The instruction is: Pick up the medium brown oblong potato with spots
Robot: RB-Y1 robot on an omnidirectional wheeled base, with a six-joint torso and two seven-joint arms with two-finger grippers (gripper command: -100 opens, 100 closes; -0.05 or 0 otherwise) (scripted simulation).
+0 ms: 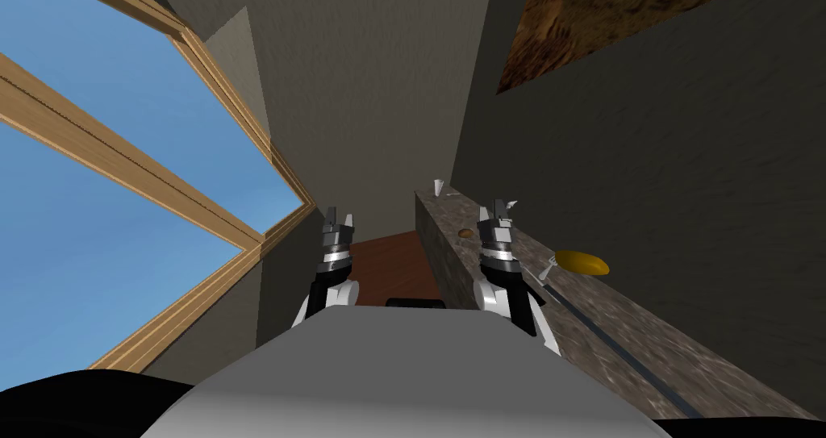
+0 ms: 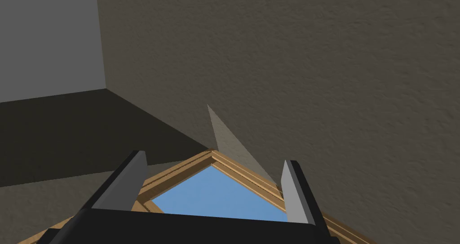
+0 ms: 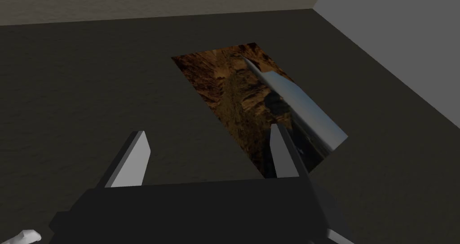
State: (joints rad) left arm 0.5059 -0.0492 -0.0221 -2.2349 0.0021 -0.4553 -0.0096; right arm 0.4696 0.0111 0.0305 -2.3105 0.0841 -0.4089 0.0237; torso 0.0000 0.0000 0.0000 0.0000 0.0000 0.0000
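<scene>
Seen from my head camera: a long mottled grey-brown counter (image 1: 645,336) runs along a dark wall. On it lie a small brown lump (image 1: 465,233) near the front edge, a golden-yellow oblong thing (image 1: 582,263) by the wall, a white utensil (image 1: 548,265) just beside that, and a small white cup (image 1: 438,187) at the far end.

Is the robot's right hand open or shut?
Open. The right gripper has its fingers standing wide apart in the wrist view, holding nothing.
</scene>
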